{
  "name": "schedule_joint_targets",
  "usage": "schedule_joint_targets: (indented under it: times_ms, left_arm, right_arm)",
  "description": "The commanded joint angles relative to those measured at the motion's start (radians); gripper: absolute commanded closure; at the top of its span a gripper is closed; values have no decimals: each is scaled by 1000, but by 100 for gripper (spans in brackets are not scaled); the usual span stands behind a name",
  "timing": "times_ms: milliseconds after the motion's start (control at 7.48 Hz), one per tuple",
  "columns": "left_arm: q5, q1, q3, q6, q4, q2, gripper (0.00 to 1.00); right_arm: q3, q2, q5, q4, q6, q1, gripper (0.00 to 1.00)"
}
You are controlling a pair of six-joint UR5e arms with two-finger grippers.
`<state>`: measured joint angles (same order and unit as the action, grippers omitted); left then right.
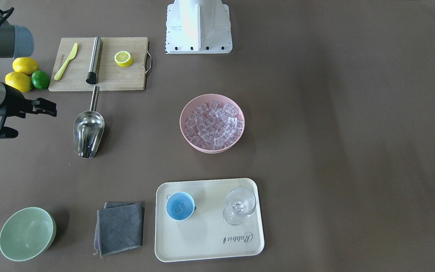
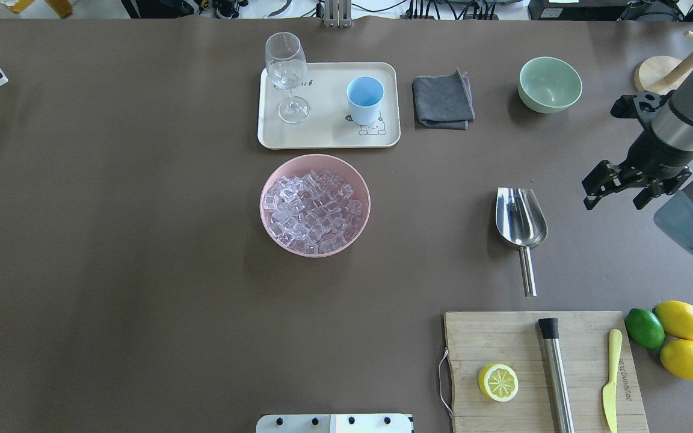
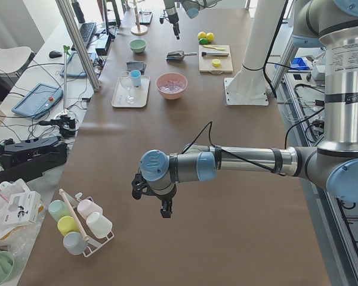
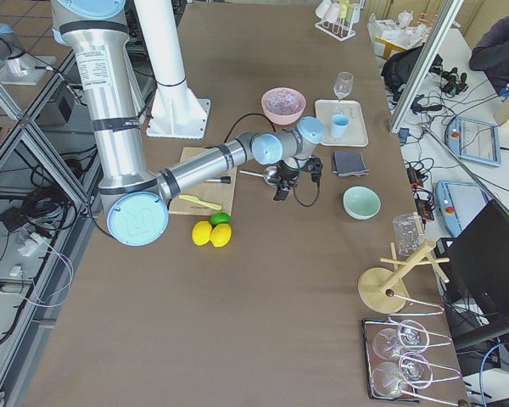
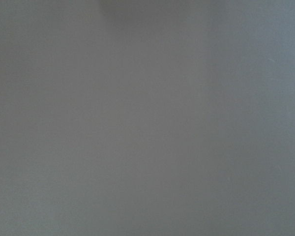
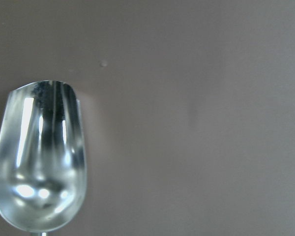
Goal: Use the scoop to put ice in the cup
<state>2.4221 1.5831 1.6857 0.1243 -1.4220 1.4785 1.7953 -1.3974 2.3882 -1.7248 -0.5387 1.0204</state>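
Over on the robot's right, the right gripper [image 2: 620, 193] is hovering, fingers apart, near the scoop [image 2: 521, 224], which is lying empty on the table [image 2: 142, 240], while the left gripper [image 3: 161, 207] is hanging well apart, empty, and I cannot tell whether it is open or closed.

Left gripper [image 3: 164, 210] hanging over bare table [image 3: 227, 238], near arm stretching across. Far off, pink bowl [image 3: 171, 95] holding ice [image 3: 171, 86], sitting beside tray [image 3: 122, 99] carrying cup [image 3: 135, 77]; scoop [image 3: 178, 55] lying beyond.

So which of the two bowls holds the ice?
The pink bowl mid-table, filled with small clear ice cubes; the pale-green bowl near the folded grey cloth holds nothing.
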Motion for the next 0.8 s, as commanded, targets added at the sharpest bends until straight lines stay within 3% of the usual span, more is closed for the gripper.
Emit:
schedule_joint_targets:
  times_ms: [0,401,669]
  left_arm:
    - [0,0,-4,0,0,0,2]
    - [0,0,-3,0,0,0,2]
    - [0,0,-4,0,0,0,2]
  right_arm:
    - [1,-50,-34,-123,311,159,1]
    - [-13,-158,-104,-127,616,390,1]
    - [-14,-227,-104,-121,634,495,0]
